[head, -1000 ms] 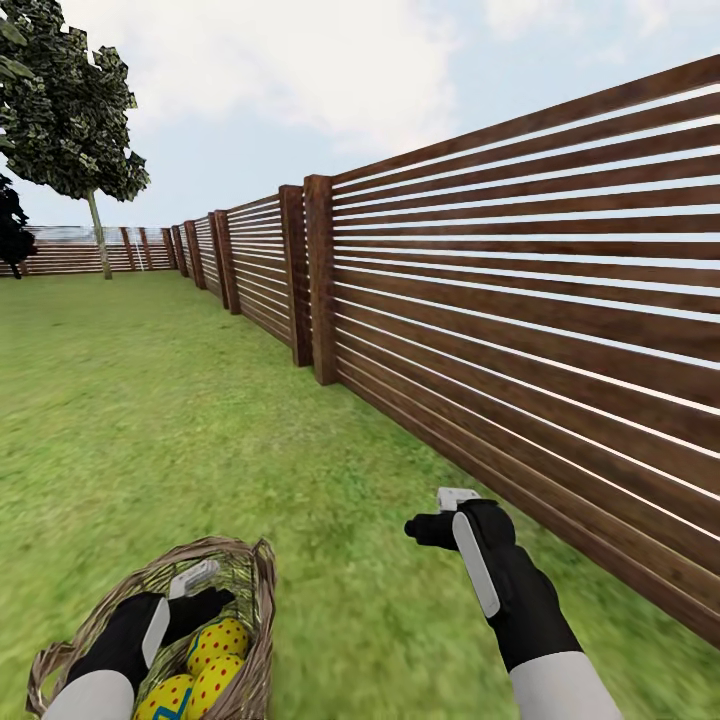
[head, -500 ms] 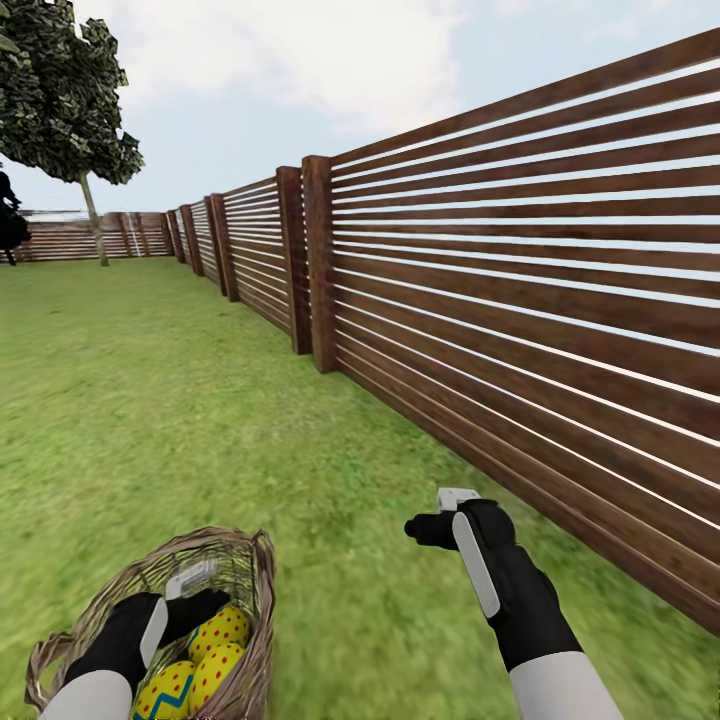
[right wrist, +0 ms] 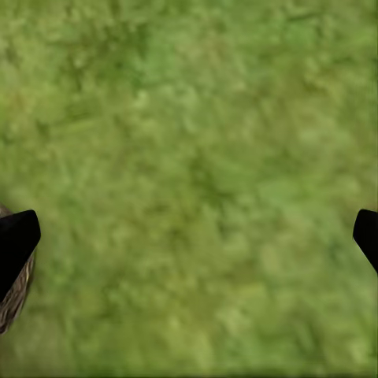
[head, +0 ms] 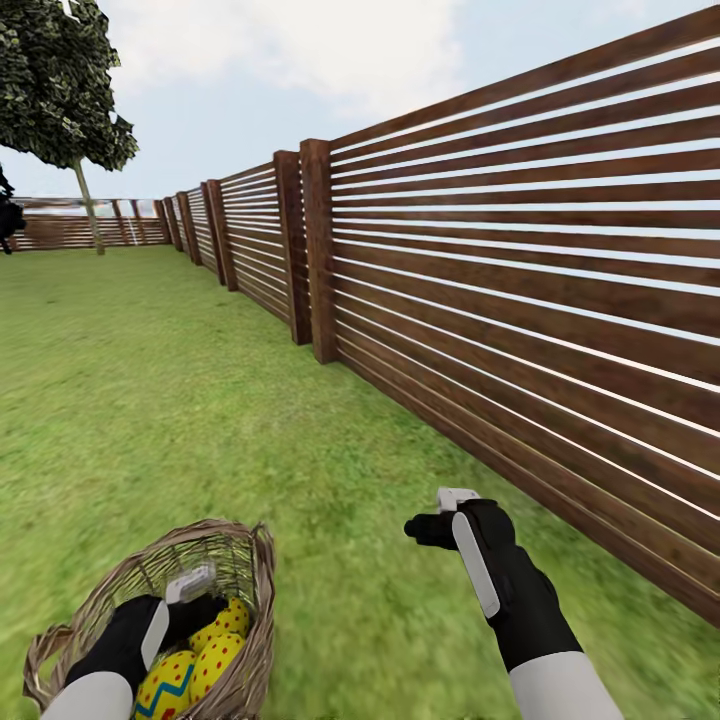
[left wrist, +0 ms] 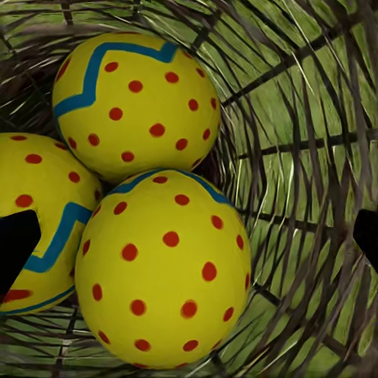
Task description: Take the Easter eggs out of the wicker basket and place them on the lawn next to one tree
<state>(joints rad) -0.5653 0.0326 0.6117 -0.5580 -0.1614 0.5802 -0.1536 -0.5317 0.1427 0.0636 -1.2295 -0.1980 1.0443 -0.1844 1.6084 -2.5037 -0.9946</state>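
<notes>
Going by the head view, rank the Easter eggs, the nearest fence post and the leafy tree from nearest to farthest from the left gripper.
1. Easter eggs: in the wicker basket, right beneath the left gripper.
2. Fence post: ahead, to the right.
3. Tree: far off across the lawn, to the left.

Left arm covers part of the eggs (head: 195,665) in the head view; third egg can't be made out there. Basket (head: 250,590) clipped by bottom edge. Tree (head: 60,90) crown cut off at top-left corner. Left-wrist view: left egg (left wrist: 35,220) cropped.
</notes>
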